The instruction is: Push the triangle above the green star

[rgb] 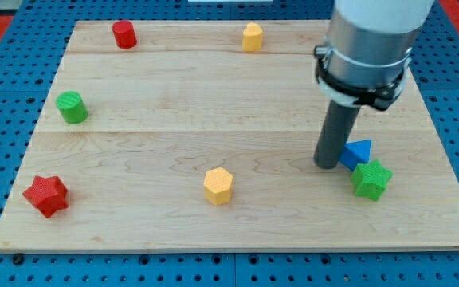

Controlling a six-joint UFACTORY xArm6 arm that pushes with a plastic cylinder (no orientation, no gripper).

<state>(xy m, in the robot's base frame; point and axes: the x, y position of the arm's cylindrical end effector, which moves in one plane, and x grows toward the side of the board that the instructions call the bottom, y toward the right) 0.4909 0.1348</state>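
A blue triangle [358,152] lies at the view's right side of the wooden board, touching the upper left of the green star [371,179]. My tip [327,165] rests on the board right against the triangle's left side, partly hiding it. The tip is to the left of and slightly above the green star.
A red star [46,195] sits at the bottom left, a green cylinder [72,107] at the left, a red cylinder [124,34] at the top left. A yellow block [252,37] is at the top middle, a yellow hexagon [218,186] at the bottom middle. The board's right edge [453,159] is near.
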